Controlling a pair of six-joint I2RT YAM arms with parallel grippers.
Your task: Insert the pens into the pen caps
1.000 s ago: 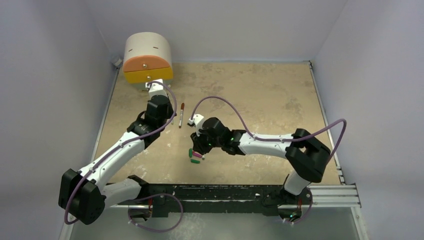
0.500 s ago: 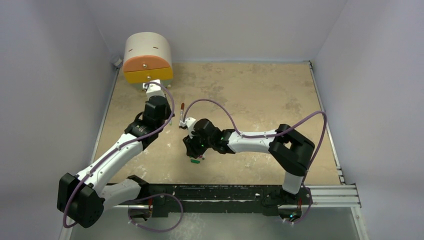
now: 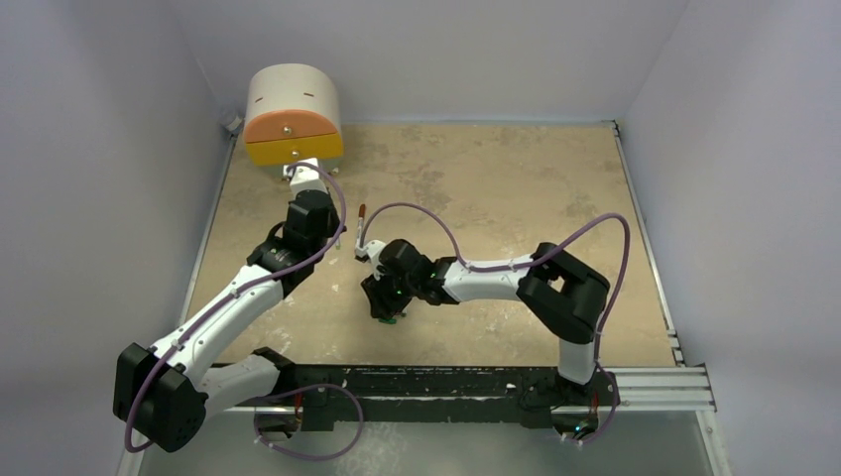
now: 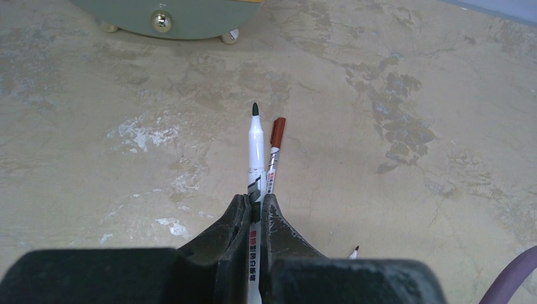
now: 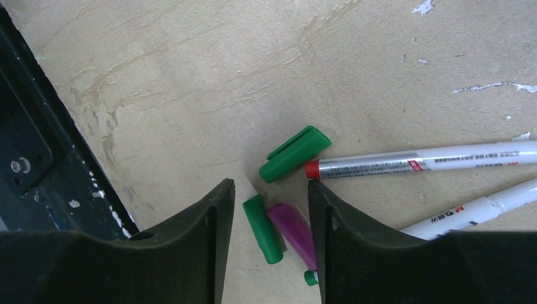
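Left pincer (image 4: 254, 204) of mine is clamped on a green-tipped pen (image 4: 256, 136). Right pincer (image 5: 269, 190) hangs part open over a green cap (image 5: 263, 229) and the magenta cap (image 5: 294, 234) on the table (image 5: 190, 76). The overhead cam mostly hides those under my wrist. The pen print's too tiny to read.

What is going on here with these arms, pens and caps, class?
The left tool is shut on an uncapped dark-tipped pen, beside a red-capped pen lying on the table. The right tool is open, hovering over a green cap and a magenta cap lying side by side; a second green cap and two pens lie nearby.
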